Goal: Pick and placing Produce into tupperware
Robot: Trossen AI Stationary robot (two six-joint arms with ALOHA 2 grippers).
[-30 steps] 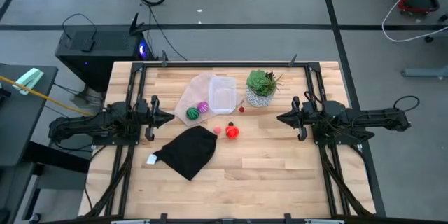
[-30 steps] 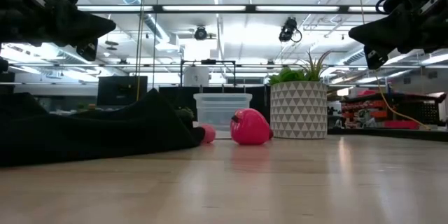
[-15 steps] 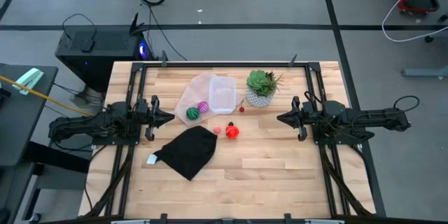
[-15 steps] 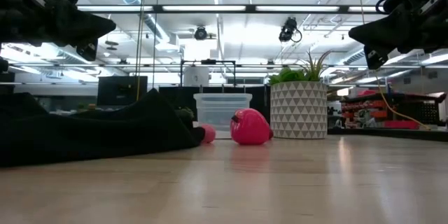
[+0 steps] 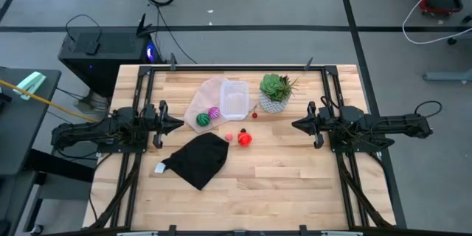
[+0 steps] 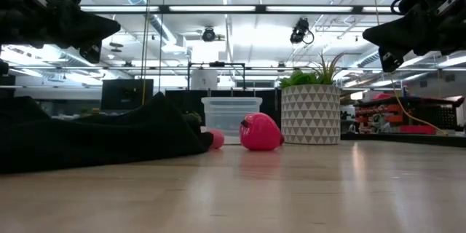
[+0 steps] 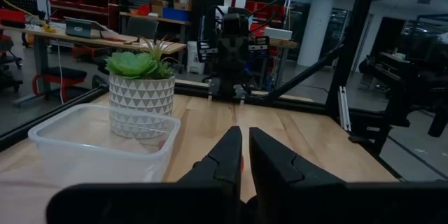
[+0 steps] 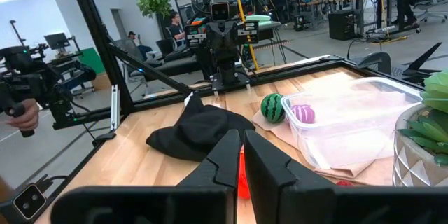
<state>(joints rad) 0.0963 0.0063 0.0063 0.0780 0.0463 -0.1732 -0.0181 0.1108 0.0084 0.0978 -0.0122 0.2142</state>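
The tupperware (image 5: 234, 100) stands near the far middle of the counter (image 5: 295, 169), and from above it looks empty. It rests partly on a pale pinkish sheet (image 5: 206, 96), just beside the potted succulent (image 5: 275, 92). All the produce is outside the tub. The green striped ball (image 5: 202, 119) and the magenta-purple piece (image 5: 214, 113) lie together on the sheet, close to the tub's left side. The red-orange piece (image 5: 244, 139) and a small pink bit (image 5: 229, 137) lie on the bare wood in front of the tub, near the edge of a black cloth (image 5: 198, 158). A small red bit (image 5: 255, 115) sits between the tub and the pot.

The left pincer (image 5: 175, 125) hangs at the left side of the counter and the right pincer (image 5: 298, 125) at the right side, both above the surface and pointing inward. Each one has its fingers together and holds nothing.

I think the first pick is not yet begun. The next move probably calls for one arm to open its fingers, come down over one piece, and close on it. The ball and the purple piece are nearer to the left arm.
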